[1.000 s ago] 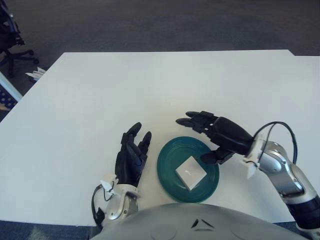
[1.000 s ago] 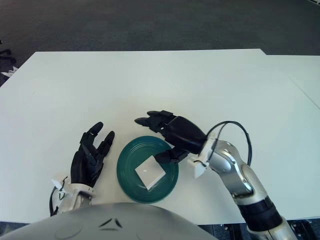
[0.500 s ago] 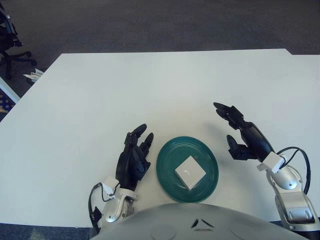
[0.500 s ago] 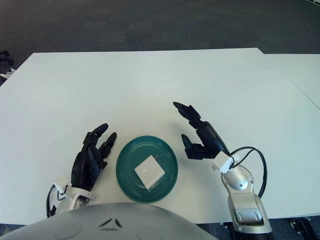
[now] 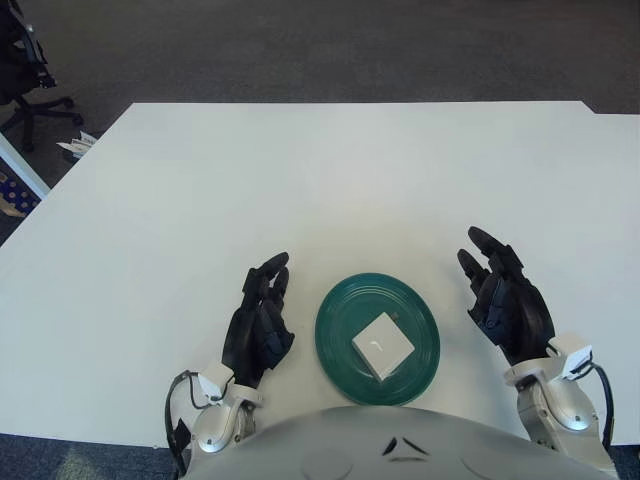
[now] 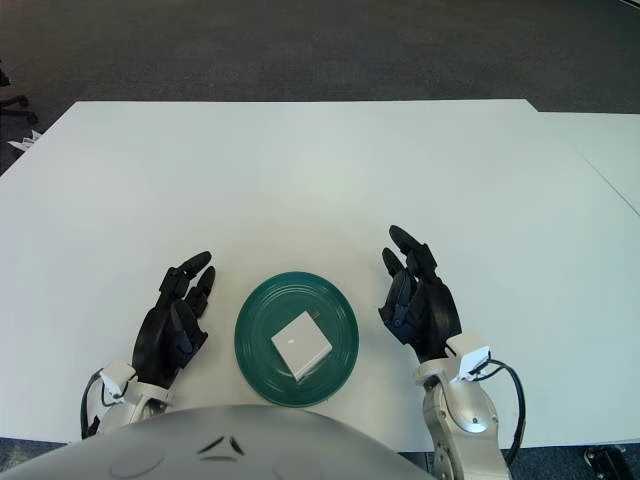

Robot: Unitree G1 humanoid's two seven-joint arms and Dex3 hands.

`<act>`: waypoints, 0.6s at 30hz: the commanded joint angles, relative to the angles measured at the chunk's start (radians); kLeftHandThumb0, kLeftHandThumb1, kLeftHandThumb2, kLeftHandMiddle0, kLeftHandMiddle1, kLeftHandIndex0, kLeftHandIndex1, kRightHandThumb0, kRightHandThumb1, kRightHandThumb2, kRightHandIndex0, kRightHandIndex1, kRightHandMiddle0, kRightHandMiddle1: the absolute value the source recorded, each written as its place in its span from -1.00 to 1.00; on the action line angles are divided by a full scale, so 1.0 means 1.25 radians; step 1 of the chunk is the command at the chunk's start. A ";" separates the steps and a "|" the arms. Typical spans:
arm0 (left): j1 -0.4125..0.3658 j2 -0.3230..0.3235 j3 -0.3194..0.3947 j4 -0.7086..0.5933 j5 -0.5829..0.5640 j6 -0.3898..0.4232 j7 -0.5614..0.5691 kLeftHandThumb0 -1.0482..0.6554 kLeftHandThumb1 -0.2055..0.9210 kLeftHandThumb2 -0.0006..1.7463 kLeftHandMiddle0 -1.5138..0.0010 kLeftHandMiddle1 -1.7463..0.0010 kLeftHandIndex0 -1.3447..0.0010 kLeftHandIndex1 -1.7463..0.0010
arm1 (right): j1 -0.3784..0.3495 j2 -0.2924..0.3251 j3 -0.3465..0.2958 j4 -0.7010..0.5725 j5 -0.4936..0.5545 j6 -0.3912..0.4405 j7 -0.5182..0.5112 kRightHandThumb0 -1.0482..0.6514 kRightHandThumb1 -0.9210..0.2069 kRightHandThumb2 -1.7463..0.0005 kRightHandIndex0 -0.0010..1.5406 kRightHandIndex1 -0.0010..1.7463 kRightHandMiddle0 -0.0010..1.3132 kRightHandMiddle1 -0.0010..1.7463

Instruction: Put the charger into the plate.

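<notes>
A white square charger (image 5: 381, 345) lies inside the dark green plate (image 5: 340, 314) near the table's front edge. My right hand (image 5: 507, 298) rests to the right of the plate, apart from it, with fingers relaxed and holding nothing. My left hand (image 5: 259, 318) rests to the left of the plate, fingers relaxed and empty. Both hands show in the right eye view too, with the left hand (image 6: 178, 318) and the right hand (image 6: 418, 298) on either side of the plate (image 6: 255, 315).
The white table (image 5: 330, 180) stretches far ahead of the plate. An office chair (image 5: 25, 70) and some clutter stand on the floor beyond the table's far left corner.
My right hand has pulled back from over the plate, swung to the right and settled beside it. The charger stays in the plate. My left hand has barely moved.
</notes>
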 commanded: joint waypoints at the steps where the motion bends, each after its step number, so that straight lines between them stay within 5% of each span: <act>1: 0.004 0.007 0.010 0.013 -0.010 -0.020 -0.016 -1.00 1.00 0.22 0.79 0.99 1.00 0.31 | 0.065 0.024 0.020 0.025 -0.010 -0.047 -0.007 -1.00 -1.00 -0.14 -0.74 -0.99 -1.00 -0.43; 9: 0.007 -0.001 0.011 0.035 -0.021 -0.048 -0.026 -1.00 1.00 0.21 0.73 0.97 1.00 0.33 | 0.076 0.038 0.069 0.106 -0.036 -0.125 -0.022 -0.99 -1.00 -0.13 -0.74 -0.99 -1.00 -0.43; 18: 0.009 -0.006 0.007 0.056 -0.057 -0.040 -0.049 -1.00 1.00 0.21 0.69 0.97 1.00 0.35 | 0.059 0.029 0.080 0.127 -0.051 -0.112 -0.039 -0.97 -1.00 -0.12 -0.75 -1.00 -1.00 -0.41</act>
